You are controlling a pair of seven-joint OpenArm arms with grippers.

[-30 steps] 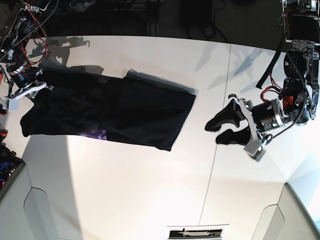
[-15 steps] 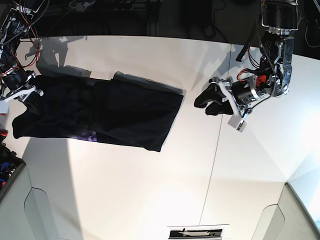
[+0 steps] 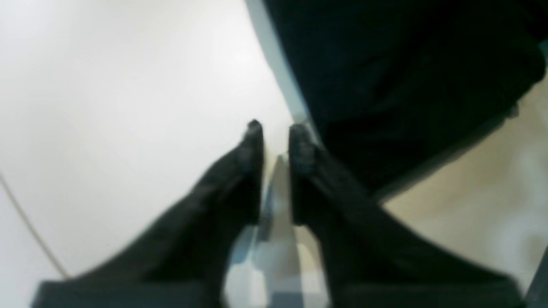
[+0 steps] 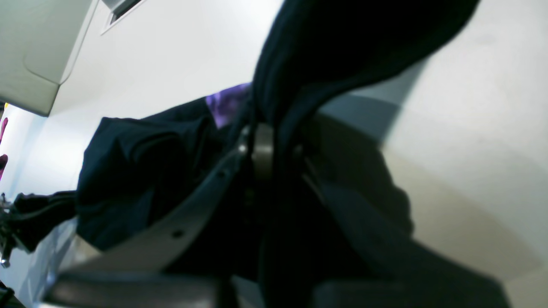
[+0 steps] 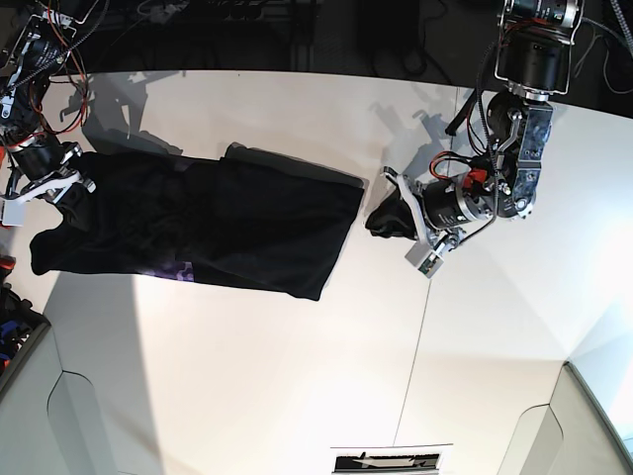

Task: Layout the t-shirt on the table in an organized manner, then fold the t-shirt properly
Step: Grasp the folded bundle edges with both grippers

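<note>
While the right claw (image 4: 274,141) is clenched on a bunched edge of the shirt (image 5: 213,226), the left claw (image 3: 276,139) hangs released just beside the shirt's other end, fingertips narrowly parted and holding nothing. Black cloth stretches long across the white worktop (image 5: 297,376), a purple patch showing at its near edge. A thin dark seam (image 5: 427,297) crosses the worktop under the left claw.
</note>
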